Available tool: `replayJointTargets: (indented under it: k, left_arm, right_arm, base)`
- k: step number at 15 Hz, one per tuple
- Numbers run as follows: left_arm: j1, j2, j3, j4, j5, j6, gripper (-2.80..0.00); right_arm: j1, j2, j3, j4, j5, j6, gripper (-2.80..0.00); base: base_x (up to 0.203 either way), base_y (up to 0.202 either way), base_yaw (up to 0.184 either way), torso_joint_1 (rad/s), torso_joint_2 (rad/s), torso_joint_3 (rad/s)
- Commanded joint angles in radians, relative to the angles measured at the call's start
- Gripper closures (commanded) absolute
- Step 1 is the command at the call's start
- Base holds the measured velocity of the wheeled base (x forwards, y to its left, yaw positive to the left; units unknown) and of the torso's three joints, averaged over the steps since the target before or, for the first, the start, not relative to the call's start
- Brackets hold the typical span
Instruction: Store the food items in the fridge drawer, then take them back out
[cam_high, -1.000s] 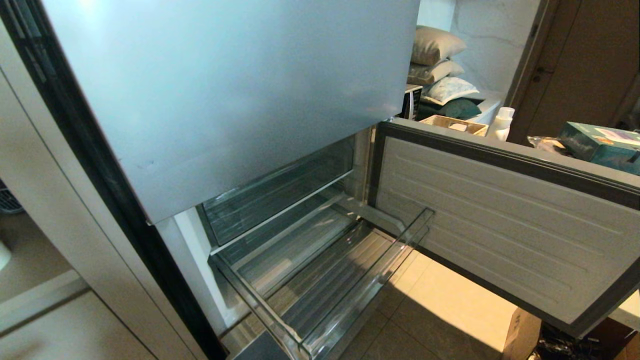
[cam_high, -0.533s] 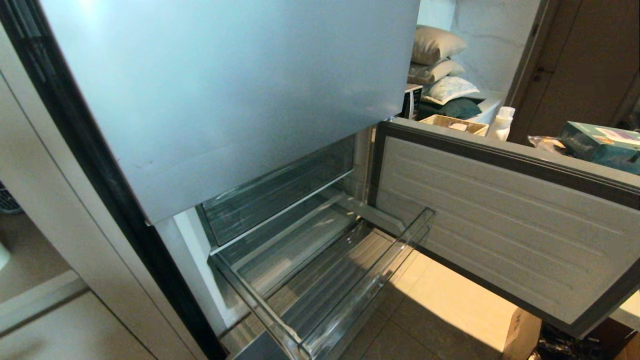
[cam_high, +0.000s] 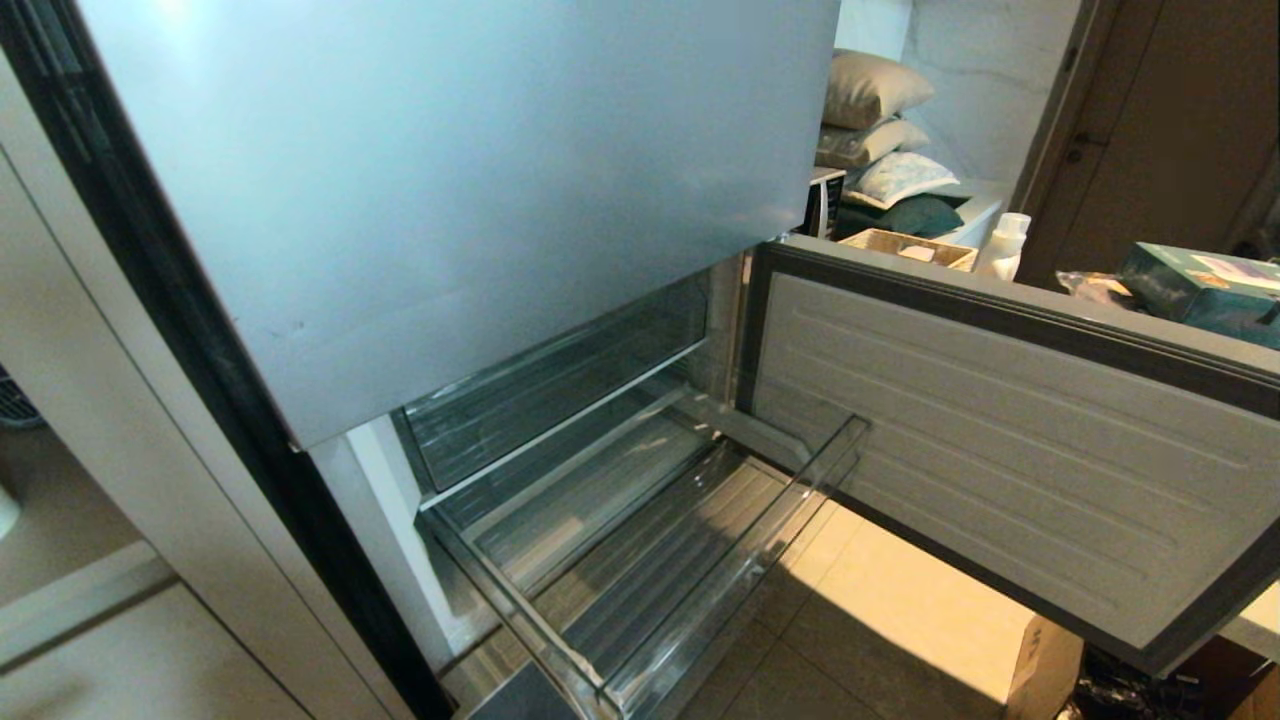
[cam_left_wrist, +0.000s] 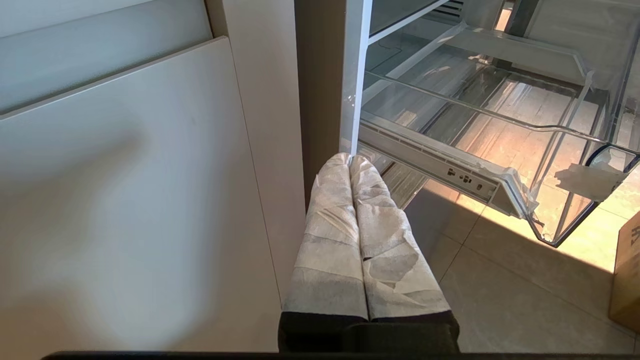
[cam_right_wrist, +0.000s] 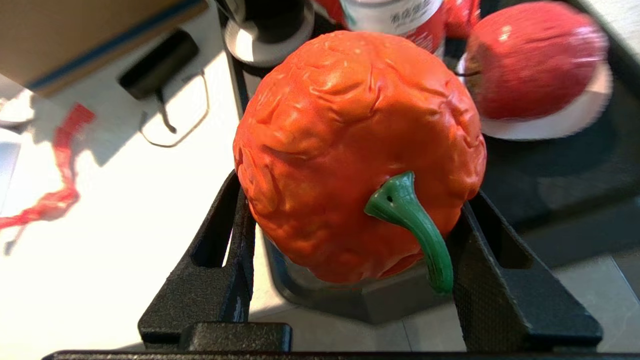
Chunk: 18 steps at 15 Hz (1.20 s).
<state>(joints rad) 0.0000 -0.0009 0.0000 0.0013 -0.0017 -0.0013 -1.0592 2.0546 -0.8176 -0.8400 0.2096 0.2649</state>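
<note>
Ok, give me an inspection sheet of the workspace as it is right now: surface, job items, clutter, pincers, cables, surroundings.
Surface: white counter in the right wrist view, sunlit.
Job's things: fridge drawer pulled out, nothing seen inside; wrinkled orange-red food piece with a green stem; another red piece on a white dish behind it.
Clutter: red ribbon scrap, cardboard box, labelled can.
Grippers: right pincer shut on the orange-red piece; left pincer shut, empty, beside the fridge.
Cables: thin cord from a black device.
Surroundings: lower fridge door open, pillows, tiled floor.
</note>
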Motion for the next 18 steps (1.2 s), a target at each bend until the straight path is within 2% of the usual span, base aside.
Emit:
replayJointTargets:
  k: [1, 9, 18]
  left_arm:
    - [0.000, 0.001, 0.002, -0.001, 0.000, 0.000, 0.00]
    - [0.000, 0.001, 0.002, 0.000, 0.000, 0.000, 0.00]
    - [0.000, 0.001, 0.002, 0.000, 0.000, 0.000, 0.00]
  right_arm:
    - [0.004, 0.113, -0.058, -0.005, 0.009, -0.010, 0.00]
    - [0.044, 0.354, -0.284, 0.003, 0.033, -0.012, 0.00]
    - [0.094, 0.349, -0.295, 0.031, 0.059, -0.004, 0.00]
  base:
    - [0.000, 0.000, 0.000, 0.000, 0.00, 0.000]
    - [0.000, 0.000, 0.000, 0.000, 0.00, 0.000]
    - [0.000, 0.000, 0.000, 0.000, 0.00, 0.000]
